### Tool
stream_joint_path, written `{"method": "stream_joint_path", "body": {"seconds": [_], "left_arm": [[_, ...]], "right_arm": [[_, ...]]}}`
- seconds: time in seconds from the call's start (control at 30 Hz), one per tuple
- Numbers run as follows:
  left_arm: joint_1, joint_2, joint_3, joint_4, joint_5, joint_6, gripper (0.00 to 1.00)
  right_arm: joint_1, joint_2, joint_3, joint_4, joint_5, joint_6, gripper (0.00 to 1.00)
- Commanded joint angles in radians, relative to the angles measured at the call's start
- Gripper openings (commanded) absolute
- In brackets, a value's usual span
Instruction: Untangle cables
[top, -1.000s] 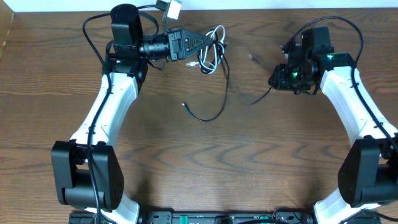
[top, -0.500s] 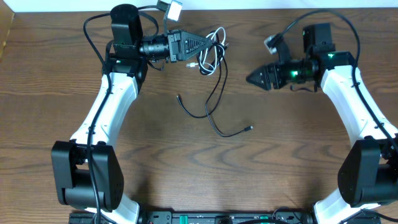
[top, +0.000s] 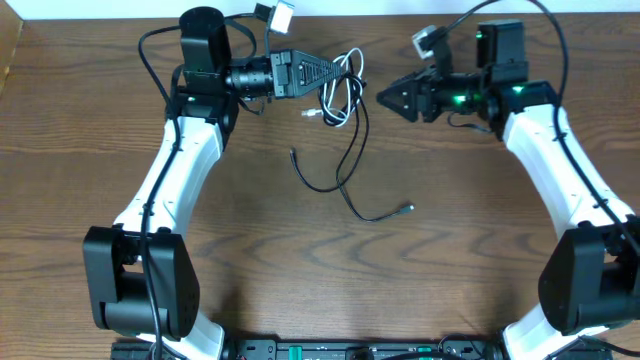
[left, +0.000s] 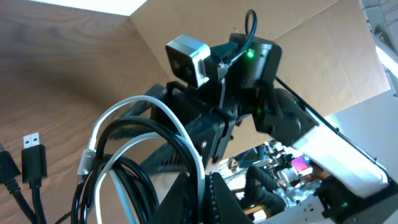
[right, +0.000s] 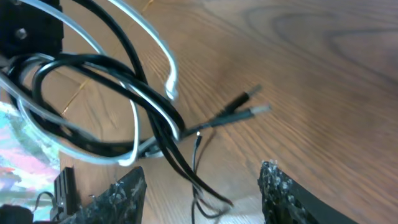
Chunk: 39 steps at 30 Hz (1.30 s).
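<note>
- Overhead view: wood-grain table (top: 480, 260) beneath everything, left arm (top: 185, 160) reaching forward and bending inward, right arm (top: 560, 170) mirroring from the other side.
- Left pincer (top: 333, 72): clamped shut on the cables (top: 345, 88) at the knot. Loops bunched right at its tip and, on the left wrist view, arching over the closed fingers.
- Right pincer (top: 385, 98): parted to a middling gap, gripping nothing. Points at the knot from near by, lower than the left pincer's tip. On the right wrist view, fingertips (right: 283, 186) well apart, cords ahead of them, none pinched.
- Black cable (top: 350, 160): trails from the knot away from both pincers toward the robot's base, one plug (top: 407, 209) well apart from the right pincer, other end (top: 293, 152) on the left pincer's side.
- White cable (top: 350, 55): short loops wound in with the black, hard against the left pincer's tip.
- Small plug end (top: 309, 114): just beside that tip, owner cord unclear.
- Likely trouble: shutting the right pincer on both cords at once, with white and black side by side here; would tighten the knot on any pull instead of freeing it.
- Also possible: pulling too hard against the left pincer's hold, dragging the bundle loose.
- Also possible: closing on air, given such thin, springy strands.
</note>
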Motion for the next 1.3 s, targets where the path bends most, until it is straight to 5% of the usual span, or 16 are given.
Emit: {"method": "stream_joint_path", "body": {"seconds": [0.0, 0.47, 1.27], "left_arm": [[-0.02, -0.022, 0.024, 0.005, -0.031, -0.048, 0.07], [-0.041, -0.022, 0.024, 0.006, -0.041, -0.052, 0.08], [-0.001, -0.022, 0.024, 0.422, -0.024, -0.354, 0.08]], "right_arm": [[0.064, -0.006, 0.019, 0.01, 0.135, 0.111, 0.54], [0.18, 0.005, 0.019, 0.013, 0.675, 0.521, 0.5], [0.09, 0.231, 0.018, -0.148, 0.718, 0.475, 0.41]]}}
